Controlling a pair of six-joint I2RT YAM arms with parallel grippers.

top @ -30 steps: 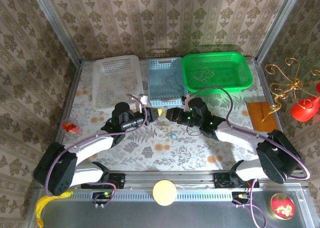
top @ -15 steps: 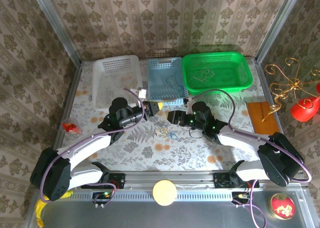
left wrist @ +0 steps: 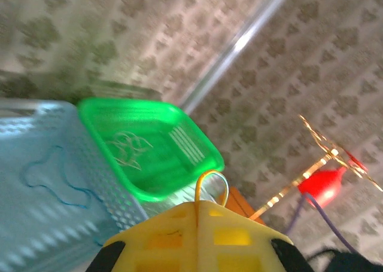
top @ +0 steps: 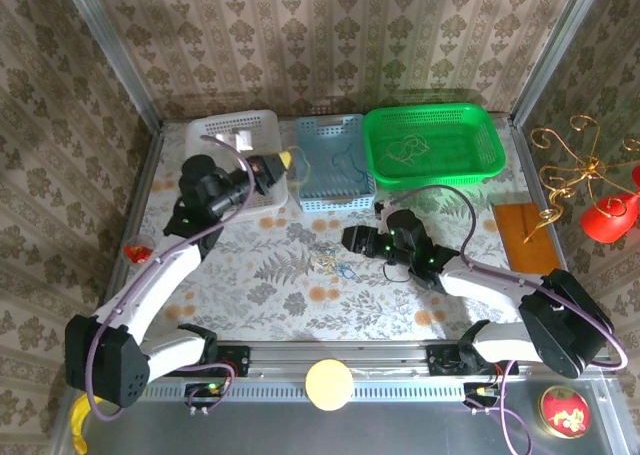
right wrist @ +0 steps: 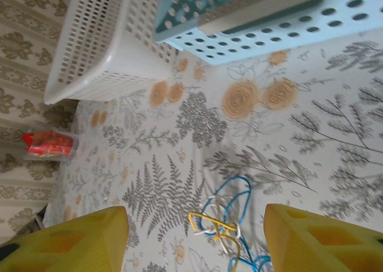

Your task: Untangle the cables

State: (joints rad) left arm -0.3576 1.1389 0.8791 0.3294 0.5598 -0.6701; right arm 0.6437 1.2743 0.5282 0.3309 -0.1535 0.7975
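Along the worktop's (top: 260, 295) far edge stand a white basket (top: 215, 200), a blue basket (top: 335, 201) and a green basket (top: 485, 140). Left gripper (top: 285, 162), above the gap between the first two, is pressed together, pinching a looped yellow-tan cable (left wrist: 212, 182). Right gripper (top: 348, 238) hangs spread above the tangled cables (right wrist: 221, 224) near mid-worktop, just ahead of the blue basket.

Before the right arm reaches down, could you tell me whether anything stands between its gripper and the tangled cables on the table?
Nothing visible does. The right gripper is open toward the tangled cables, which lie on bare tablecloth; the blue basket and white basket stand farther back.
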